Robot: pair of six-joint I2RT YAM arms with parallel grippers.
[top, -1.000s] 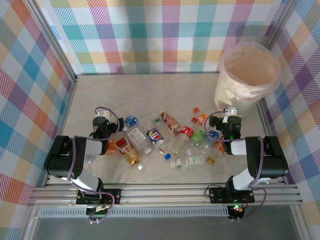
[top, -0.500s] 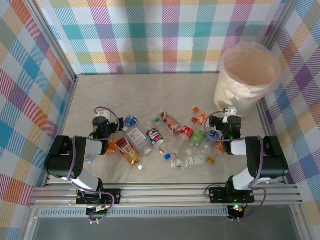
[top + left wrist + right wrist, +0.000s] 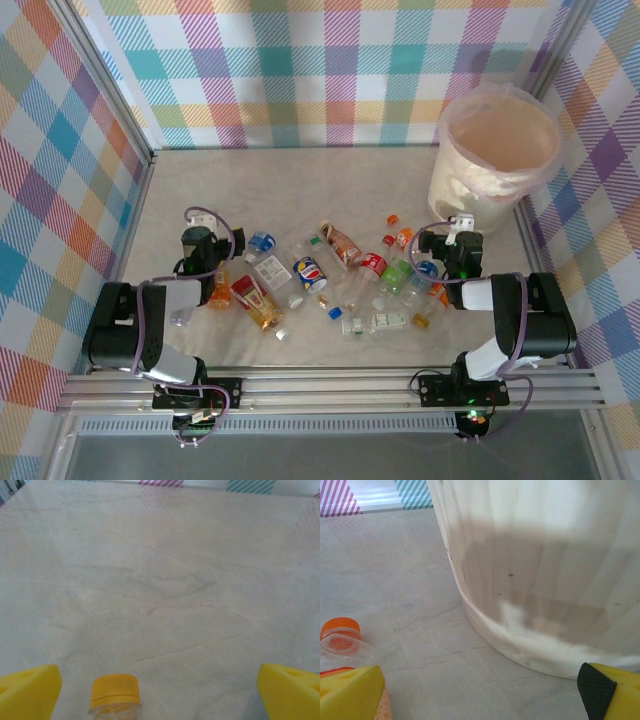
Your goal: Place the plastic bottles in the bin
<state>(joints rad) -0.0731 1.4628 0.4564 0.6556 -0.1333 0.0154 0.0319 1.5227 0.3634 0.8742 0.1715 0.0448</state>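
The counter [image 3: 300,190] carried everything. The bin [image 3: 455,190] stood in its far right corner, no bottle visible inside. The plastic bottles [image 3: 310,272] lay scattered mid-counter, so nearly all the work seemed left. The left claw [image 3: 160,690] gaped wide, a yellow-capped bottle [image 3: 115,696] between its fingers, ungripped; the right claw [image 3: 482,692] gaped wide and empty, facing the bin

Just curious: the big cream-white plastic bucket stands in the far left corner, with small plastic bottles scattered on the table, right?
Wrong side: the top external view shows the big cream-white plastic bucket in the far right corner. The small plastic bottles are scattered on the table.
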